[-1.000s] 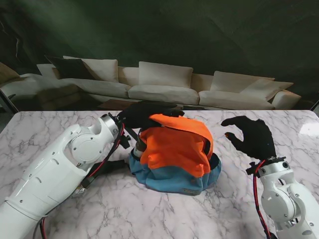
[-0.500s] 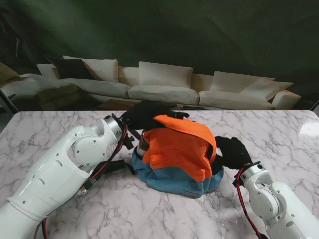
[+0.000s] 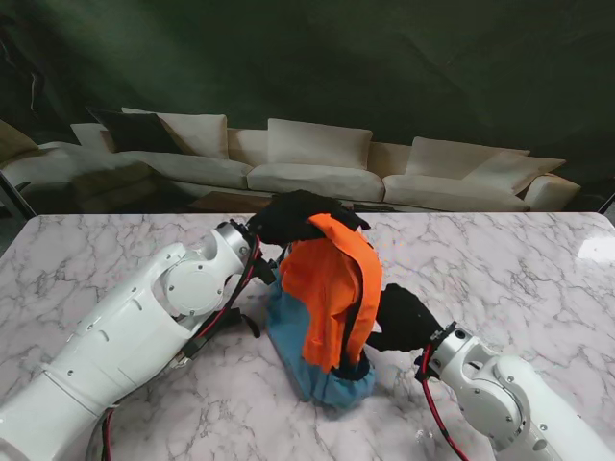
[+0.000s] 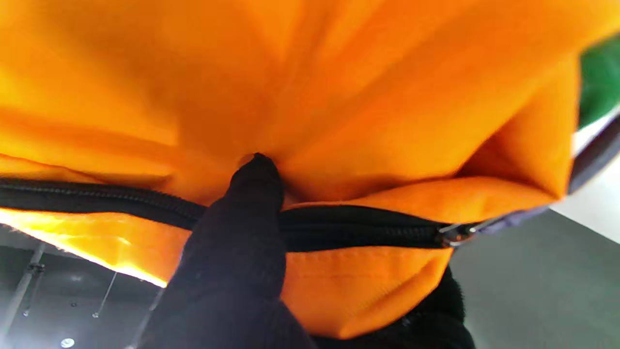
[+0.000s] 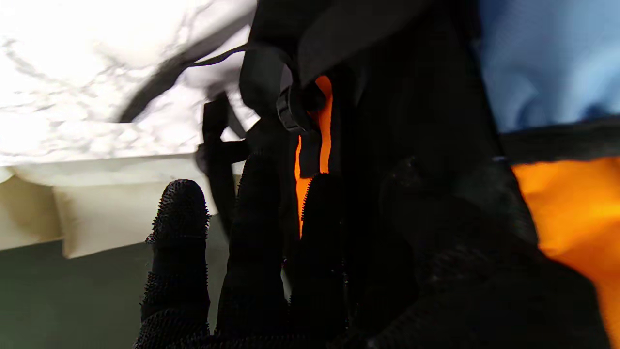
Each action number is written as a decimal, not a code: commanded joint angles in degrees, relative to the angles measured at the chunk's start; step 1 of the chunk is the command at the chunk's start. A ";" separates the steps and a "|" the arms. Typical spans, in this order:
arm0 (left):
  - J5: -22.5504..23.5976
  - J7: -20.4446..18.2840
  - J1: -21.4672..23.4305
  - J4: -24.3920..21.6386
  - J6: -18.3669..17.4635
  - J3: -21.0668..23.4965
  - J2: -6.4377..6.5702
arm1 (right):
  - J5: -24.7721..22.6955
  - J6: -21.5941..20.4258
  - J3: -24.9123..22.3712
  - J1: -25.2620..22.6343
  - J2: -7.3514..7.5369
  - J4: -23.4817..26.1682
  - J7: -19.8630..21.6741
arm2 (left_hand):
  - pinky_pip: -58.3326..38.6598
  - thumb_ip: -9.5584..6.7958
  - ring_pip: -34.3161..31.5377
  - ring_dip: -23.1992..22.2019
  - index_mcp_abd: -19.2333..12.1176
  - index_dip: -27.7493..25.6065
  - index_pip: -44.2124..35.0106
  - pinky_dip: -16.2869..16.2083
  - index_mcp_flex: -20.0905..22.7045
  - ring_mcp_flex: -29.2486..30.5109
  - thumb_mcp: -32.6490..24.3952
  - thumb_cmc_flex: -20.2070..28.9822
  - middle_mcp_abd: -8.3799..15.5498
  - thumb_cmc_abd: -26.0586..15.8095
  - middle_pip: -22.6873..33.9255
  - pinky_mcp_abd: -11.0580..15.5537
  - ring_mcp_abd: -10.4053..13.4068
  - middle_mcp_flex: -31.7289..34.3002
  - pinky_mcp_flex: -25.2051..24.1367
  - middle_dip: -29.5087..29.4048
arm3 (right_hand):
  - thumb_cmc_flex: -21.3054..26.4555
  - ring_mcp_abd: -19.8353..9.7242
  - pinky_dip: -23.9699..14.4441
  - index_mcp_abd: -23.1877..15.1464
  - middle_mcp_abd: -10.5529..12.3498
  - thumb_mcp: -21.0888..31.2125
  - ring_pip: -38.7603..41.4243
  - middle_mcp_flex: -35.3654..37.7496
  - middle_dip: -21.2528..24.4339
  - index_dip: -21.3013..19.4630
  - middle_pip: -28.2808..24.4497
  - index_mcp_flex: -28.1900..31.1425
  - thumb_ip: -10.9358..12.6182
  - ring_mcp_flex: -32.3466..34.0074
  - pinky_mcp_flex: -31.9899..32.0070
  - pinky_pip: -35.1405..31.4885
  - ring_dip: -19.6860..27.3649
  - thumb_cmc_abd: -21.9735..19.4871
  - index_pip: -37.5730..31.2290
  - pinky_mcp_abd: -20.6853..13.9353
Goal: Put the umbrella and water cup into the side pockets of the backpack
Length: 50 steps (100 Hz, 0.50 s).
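Left hand: our left hand [image 3: 293,217] is clamped on the top edge of the backpack [image 3: 327,288]; the left wrist view shows a gloved fingertip [image 4: 256,177] pressed into the orange fabric just beside the black zipper [image 4: 363,232], with cloth pinched against the palm.
Right hand: our right hand [image 3: 404,320] lies against the backpack's right side, by the dark strap panel. Its fingers [image 5: 179,228] look spread and extended in the right wrist view, but we cannot tell whether any of them have hooked a strap or pocket edge.
Backpack: stood up on its blue base [image 3: 322,370] near the middle of the marble table [image 3: 538,279], leaning, held between our two hands.
Umbrella and water cup: we see neither in any view; whether they are already pocketed or hidden by the bag we cannot tell.
Risk: we judge the bag could flop or twist if the top pinch slips, since soft fabric gives under a single fingertip; pushing with the right hand could also slide the base across the smooth marble.
In the way: loose black straps [image 5: 218,145] and a buckle [image 5: 288,109] hang by our right fingers and could snag them.
Around: a cream sofa [image 3: 317,163] sits beyond the table's far edge, well apart.
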<state>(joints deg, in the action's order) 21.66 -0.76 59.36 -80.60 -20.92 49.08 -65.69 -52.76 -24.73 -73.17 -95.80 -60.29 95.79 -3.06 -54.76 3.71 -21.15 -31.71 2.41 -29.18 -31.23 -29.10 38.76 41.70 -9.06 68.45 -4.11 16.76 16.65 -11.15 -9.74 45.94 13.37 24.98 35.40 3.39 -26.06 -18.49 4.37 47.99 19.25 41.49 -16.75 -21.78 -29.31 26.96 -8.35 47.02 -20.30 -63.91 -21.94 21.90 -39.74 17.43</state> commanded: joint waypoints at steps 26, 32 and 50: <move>-8.23 0.24 -0.26 2.29 -0.74 -1.19 -2.79 | -0.82 -1.52 2.72 -0.02 0.45 1.30 3.95 | 5.03 -2.00 3.08 1.80 -3.69 -12.48 -19.34 -3.01 9.35 -2.70 -10.06 5.51 2.95 -12.46 0.73 -3.36 1.66 -1.68 -3.92 -2.72 | 0.62 -1.13 -0.80 -4.44 -1.07 0.91 -1.13 -1.17 0.06 2.50 1.31 4.63 -3.39 -0.82 0.70 0.57 0.29 1.50 -6.57 -0.33; -8.75 -0.28 0.44 2.00 -1.37 -0.47 -2.52 | -0.77 -0.34 1.00 -1.36 0.27 2.13 3.49 | 5.21 -1.92 3.26 1.88 -3.50 -14.02 -21.10 -3.18 9.75 -2.72 -10.15 5.51 2.91 -12.45 0.67 -3.36 1.64 -1.56 -3.93 -2.67 | 0.81 -0.61 -0.20 -2.31 -2.95 0.01 -1.68 -2.23 -0.21 3.49 0.70 5.62 -3.60 -1.93 1.34 1.49 0.76 2.00 -10.35 0.04; -8.93 -2.09 2.55 0.55 -3.73 1.96 -1.38 | -3.39 3.64 -5.83 -5.83 -0.44 4.45 -0.98 | 5.56 -1.97 3.30 1.86 -3.05 -18.31 -25.30 -3.45 10.48 -2.08 -11.41 5.51 3.24 -12.01 0.69 -3.18 2.17 -0.95 -3.93 -2.56 | 0.80 -0.05 0.18 -0.92 -4.60 -0.15 -2.17 -4.06 -0.41 2.21 0.41 7.94 -3.39 -3.46 2.27 2.21 1.13 1.88 -13.54 0.49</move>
<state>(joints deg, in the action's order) 12.98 -1.86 61.78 -78.83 -23.73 50.80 -67.60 -55.23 -22.29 -77.96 -100.77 -61.11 100.38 -2.08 -50.38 4.62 -18.88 -30.33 2.27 -38.49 -31.71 -31.32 39.49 38.96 -9.17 69.69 -3.28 16.89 16.65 -12.96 -9.33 44.97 9.77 22.79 35.41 3.33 -26.42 -18.59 0.94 47.87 18.06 40.60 -16.89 -19.42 -29.14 34.81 -10.64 44.92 -18.93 -62.37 -21.53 23.15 -52.55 17.25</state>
